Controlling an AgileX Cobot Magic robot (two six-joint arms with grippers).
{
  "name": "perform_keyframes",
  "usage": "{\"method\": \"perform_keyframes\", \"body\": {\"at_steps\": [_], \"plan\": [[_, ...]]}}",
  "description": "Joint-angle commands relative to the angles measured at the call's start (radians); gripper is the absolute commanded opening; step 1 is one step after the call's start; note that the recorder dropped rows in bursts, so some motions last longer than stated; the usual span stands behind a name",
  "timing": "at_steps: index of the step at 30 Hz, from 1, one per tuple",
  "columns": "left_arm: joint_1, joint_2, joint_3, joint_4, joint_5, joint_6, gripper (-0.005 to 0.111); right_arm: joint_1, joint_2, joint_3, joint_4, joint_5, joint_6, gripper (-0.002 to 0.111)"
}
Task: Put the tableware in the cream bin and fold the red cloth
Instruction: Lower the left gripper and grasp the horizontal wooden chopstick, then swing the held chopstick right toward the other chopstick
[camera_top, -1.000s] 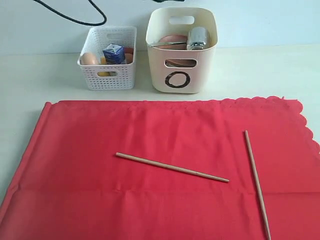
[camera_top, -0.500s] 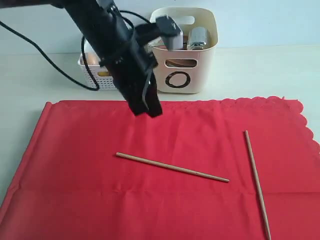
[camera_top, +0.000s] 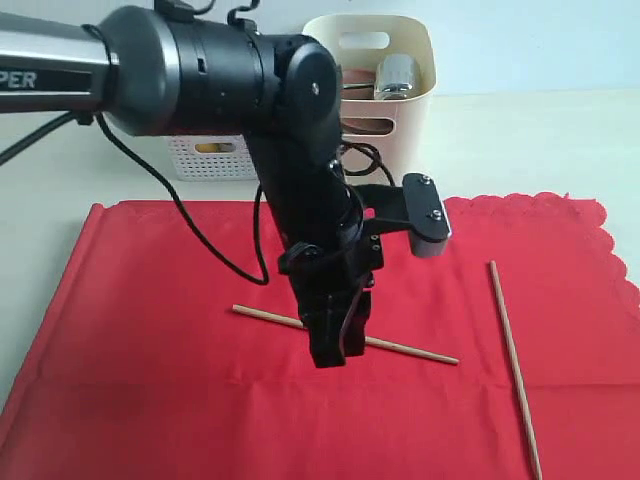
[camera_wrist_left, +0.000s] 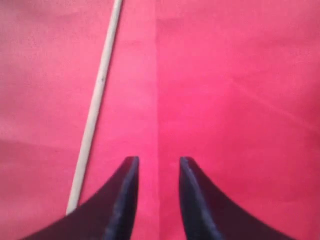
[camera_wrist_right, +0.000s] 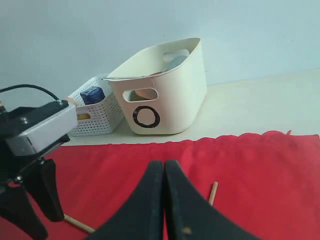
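The red cloth (camera_top: 150, 300) lies spread flat across the table, its scalloped edge on the right. Two wooden chopsticks rest on it. One chopstick (camera_top: 415, 352) lies mid-cloth and the other chopstick (camera_top: 512, 355) runs along the right side. My left gripper (camera_top: 332, 355) hangs low over the middle chopstick, open. In the left wrist view that chopstick (camera_wrist_left: 97, 100) lies just outside one finger and only cloth (camera_wrist_left: 225, 75) shows between the left gripper (camera_wrist_left: 157, 160) fingers. The cream bin (camera_top: 410, 120) stands behind, holding the steel cup (camera_top: 397, 75). My right gripper (camera_wrist_right: 164, 162) is shut and empty above the cloth.
The white perforated basket (camera_top: 215, 158) sits left of the cream bin, mostly behind my left arm, and also appears as the basket (camera_wrist_right: 95, 117) with a blue carton in the right wrist view. Pale bare table (camera_top: 530, 140) lies right of the bin.
My left arm swung in from the upper left and dropped from near the bins down to the middle chopstick. The chopsticks and cloth have not moved.
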Motion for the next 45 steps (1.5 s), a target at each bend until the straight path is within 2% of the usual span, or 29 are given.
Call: {"method": "perform_keyframes", "body": {"at_steps": [1, 14, 17, 23, 29, 31, 33, 35, 39, 45], "plan": [[-0.006, 0.046, 0.002, 0.009, -0.074, -0.013, 0.045, 0.0, -0.007, 0.005, -0.003, -0.008, -0.006, 0.0], [-0.006, 0.142, 0.002, 0.086, -0.193, -0.013, 0.045, 0.0, -0.007, 0.005, -0.003, -0.008, -0.006, 0.0], [-0.006, 0.155, 0.002, 0.088, -0.222, -0.013, 0.035, 0.0, -0.007, 0.005, -0.003, -0.008, -0.006, 0.0], [-0.006, 0.187, 0.002, 0.088, -0.215, -0.013, 0.002, 0.0, -0.007, 0.005, -0.003, -0.008, -0.006, 0.0], [-0.006, 0.166, 0.0, 0.093, -0.205, -0.133, 0.0, 0.0, -0.007, 0.005, -0.003, -0.008, -0.006, 0.0], [-0.006, 0.134, -0.023, 0.085, -0.205, -0.313, 0.0, 0.0, -0.007, 0.005, -0.003, -0.008, -0.006, 0.0], [-0.006, 0.12, -0.06, 0.013, -0.21, -0.571, 0.0, 0.0, -0.007, 0.005, -0.003, -0.006, -0.006, 0.0], [-0.006, 0.118, -0.095, -0.085, -0.222, -0.696, 0.0, 0.0, -0.007, 0.005, -0.003, -0.006, -0.006, 0.0], [-0.009, 0.121, -0.118, -0.358, -0.325, -0.698, 0.0, 0.0, -0.007, 0.005, -0.003, -0.006, -0.006, 0.0], [-0.055, 0.175, -0.118, -0.446, -0.457, -0.723, 0.0, 0.0, -0.007, 0.005, -0.003, -0.006, -0.006, 0.0]]}}
